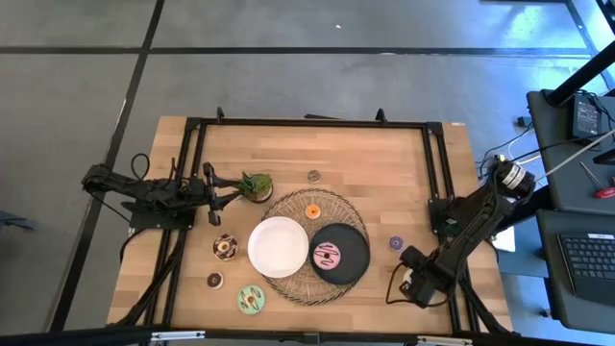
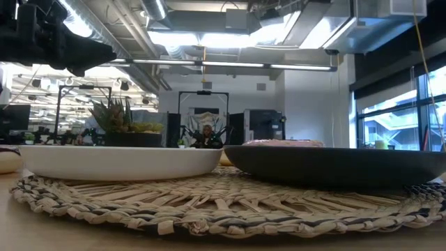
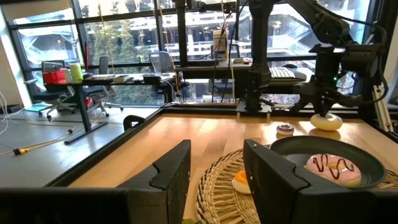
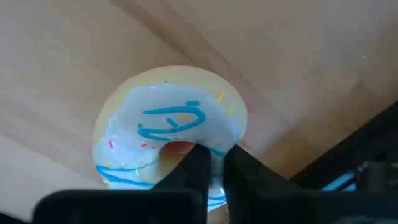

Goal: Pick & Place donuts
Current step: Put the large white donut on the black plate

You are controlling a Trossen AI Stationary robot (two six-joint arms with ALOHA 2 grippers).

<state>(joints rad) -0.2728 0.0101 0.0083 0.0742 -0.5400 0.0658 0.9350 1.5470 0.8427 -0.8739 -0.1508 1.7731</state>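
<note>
Under the right claw (image 4: 212, 167), clenched on it, 1 white-iced donut (image 4: 168, 127) lies flat.

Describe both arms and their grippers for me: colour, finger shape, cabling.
Both arms are black, jointed segments. The left gripper has two broad, flat, angular black fingers. The right gripper has similar dark fingers. The right arm carries a silver-ringed joint near its base, and black cables trail beside each arm.
</note>
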